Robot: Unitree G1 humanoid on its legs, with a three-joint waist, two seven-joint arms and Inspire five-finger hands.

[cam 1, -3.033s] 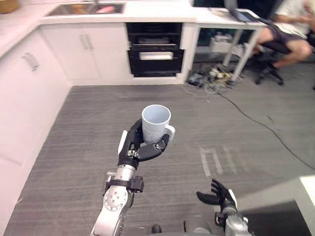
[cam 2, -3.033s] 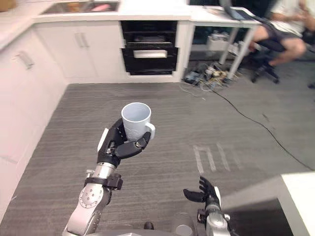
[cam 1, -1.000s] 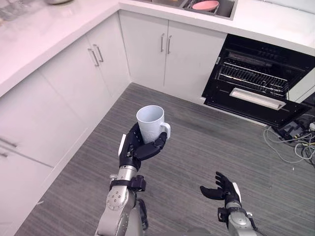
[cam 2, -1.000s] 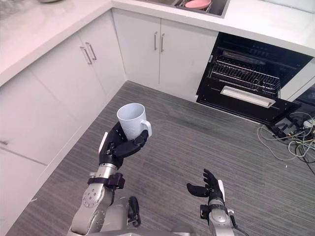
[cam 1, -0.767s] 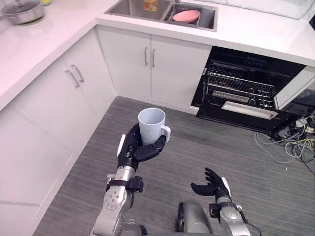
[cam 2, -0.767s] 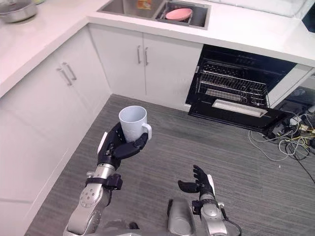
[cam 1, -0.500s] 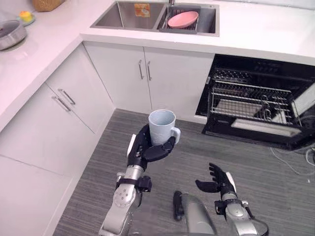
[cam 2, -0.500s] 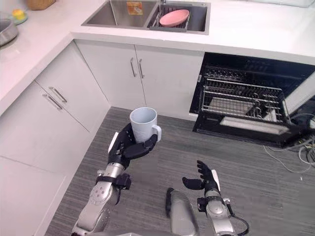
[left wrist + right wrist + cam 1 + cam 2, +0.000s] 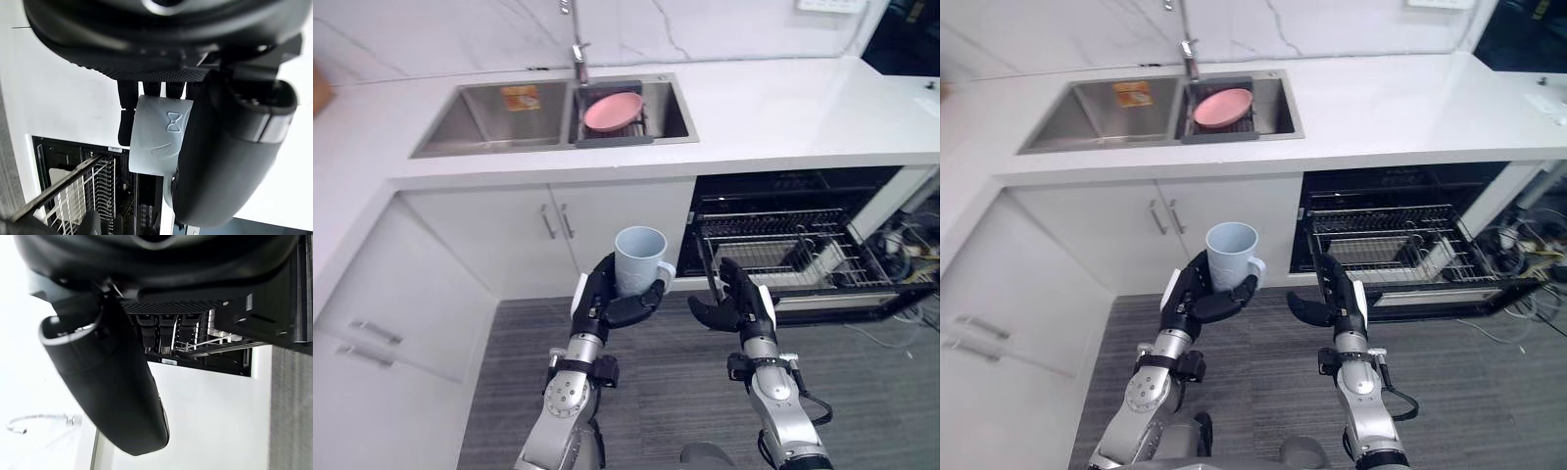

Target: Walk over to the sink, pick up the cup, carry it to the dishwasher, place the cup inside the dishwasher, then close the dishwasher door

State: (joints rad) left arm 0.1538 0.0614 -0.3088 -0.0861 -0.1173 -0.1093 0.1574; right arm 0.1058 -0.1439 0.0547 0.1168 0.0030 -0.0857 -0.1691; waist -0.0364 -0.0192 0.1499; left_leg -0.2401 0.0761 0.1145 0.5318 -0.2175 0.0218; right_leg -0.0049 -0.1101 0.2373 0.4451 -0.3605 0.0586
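My left hand (image 9: 605,305) is shut on a pale blue cup (image 9: 639,259), held upright in front of the white cabinet doors; the left wrist view shows the cup (image 9: 157,134) wrapped by the fingers and thumb. The dishwasher (image 9: 803,245) stands open to the right of the cup, its wire rack (image 9: 783,253) pulled out over the lowered door (image 9: 862,305). My right hand (image 9: 736,300) floats open, holding nothing, just in front of the rack's left end. The steel sink (image 9: 548,110) sits in the counter above, with a pink plate (image 9: 612,110) in its right basin.
White countertop (image 9: 783,108) runs right of the sink above the dishwasher. White cabinets (image 9: 411,294) wrap round on the left. Grey wood-look floor (image 9: 666,401) lies between me and the cabinets. Loose cables (image 9: 911,257) lie at the far right.
The camera has turned and closed in, so the sink and open dishwasher now lie straight ahead. My right hand has risen level with the cup. The left hand still holds the cup.
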